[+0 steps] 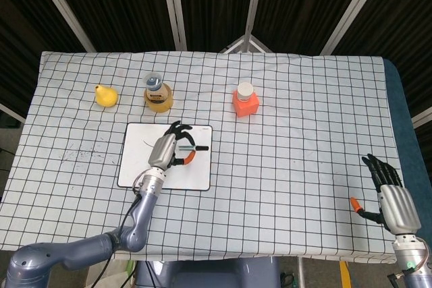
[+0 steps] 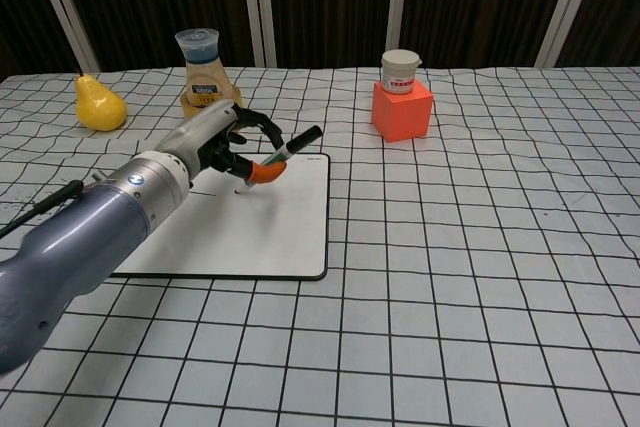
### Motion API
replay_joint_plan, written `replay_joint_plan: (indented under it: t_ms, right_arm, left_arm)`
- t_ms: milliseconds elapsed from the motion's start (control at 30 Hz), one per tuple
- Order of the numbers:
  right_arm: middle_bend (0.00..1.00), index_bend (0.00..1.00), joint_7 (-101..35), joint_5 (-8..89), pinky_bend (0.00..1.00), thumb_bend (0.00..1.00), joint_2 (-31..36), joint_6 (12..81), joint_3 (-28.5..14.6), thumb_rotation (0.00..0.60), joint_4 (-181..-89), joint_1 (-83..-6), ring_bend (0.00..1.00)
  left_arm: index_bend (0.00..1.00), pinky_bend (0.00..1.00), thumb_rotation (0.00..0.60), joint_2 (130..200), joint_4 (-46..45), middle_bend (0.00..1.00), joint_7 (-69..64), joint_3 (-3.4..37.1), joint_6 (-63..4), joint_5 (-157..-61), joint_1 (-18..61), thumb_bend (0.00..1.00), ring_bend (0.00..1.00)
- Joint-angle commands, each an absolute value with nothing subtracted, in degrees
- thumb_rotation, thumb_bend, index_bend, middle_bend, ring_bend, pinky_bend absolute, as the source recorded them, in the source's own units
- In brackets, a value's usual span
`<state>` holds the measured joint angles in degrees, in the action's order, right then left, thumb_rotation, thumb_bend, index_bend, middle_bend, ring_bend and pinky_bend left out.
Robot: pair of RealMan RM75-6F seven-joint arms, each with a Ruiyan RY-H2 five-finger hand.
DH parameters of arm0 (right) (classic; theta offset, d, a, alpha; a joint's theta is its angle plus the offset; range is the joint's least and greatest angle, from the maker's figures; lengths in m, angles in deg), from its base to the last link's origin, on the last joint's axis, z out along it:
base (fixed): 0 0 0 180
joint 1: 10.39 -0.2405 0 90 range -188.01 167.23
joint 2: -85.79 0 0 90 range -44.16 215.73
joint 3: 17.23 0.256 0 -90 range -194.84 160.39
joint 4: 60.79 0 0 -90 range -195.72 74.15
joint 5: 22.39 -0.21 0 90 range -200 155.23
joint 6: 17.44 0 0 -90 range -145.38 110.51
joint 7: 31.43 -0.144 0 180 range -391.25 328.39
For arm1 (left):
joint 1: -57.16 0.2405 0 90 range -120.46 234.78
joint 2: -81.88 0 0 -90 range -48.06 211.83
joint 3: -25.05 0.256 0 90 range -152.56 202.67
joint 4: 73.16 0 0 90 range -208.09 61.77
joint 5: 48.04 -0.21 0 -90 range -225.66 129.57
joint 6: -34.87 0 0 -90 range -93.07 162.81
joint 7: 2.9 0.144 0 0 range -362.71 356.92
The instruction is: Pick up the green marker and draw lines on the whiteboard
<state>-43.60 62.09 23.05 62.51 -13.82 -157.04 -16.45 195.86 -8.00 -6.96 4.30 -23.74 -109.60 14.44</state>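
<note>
My left hand (image 1: pixel 170 150) (image 2: pixel 222 137) hovers over the upper right part of the whiteboard (image 1: pixel 135 173) (image 2: pixel 280 237) and grips the green marker (image 1: pixel 190 147) (image 2: pixel 290 147). The marker is tilted, its dark cap end pointing up and right, its tip down at the board surface. A thin drawn line (image 1: pixel 148 144) (image 2: pixel 205 190) runs across the board to the left of the tip. My right hand (image 1: pixel 392 197) hovers at the table's near right corner with fingers spread and nothing in it; only the head view shows it.
A yellow pear (image 1: pixel 104 95) (image 2: pixel 99 106) and a sauce bottle (image 1: pixel 156 92) (image 2: pixel 201 69) stand behind the board. An orange box with a white jar on top (image 1: pixel 246 100) (image 2: pixel 403 95) sits at centre back. The thumb tip of my right hand is orange.
</note>
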Motion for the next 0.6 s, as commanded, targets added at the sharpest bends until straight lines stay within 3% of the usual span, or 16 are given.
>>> replay_joint_plan:
  t_ms: [33,333,600]
  right_arm:
    - [0.00,0.00,-43.65,62.07,0.00,0.32,23.05,62.52,-13.81,0.600,-157.07,-16.44,0.00]
    - [0.00,0.00,-43.42,61.86,0.00,0.32,22.95,62.78,-13.64,0.600,-157.06,-16.36,0.00]
    - [0.00,0.00,-42.67,61.90,0.00,0.32,22.66,63.43,-13.58,0.600,-157.32,-16.11,0.00]
  left_arm:
    - [0.67,0.12,0.600,195.31,-7.03,0.20,-6.35,5.13,-24.11,-109.27,15.48,0.57,0.04]
    - [0.67,0.12,0.600,192.01,-2.36,0.20,-5.21,8.58,-26.50,-109.30,20.04,0.57,0.04]
    - [0.67,0.12,0.600,184.87,7.05,0.20,-5.39,13.21,-30.29,-109.84,26.96,0.57,0.04]
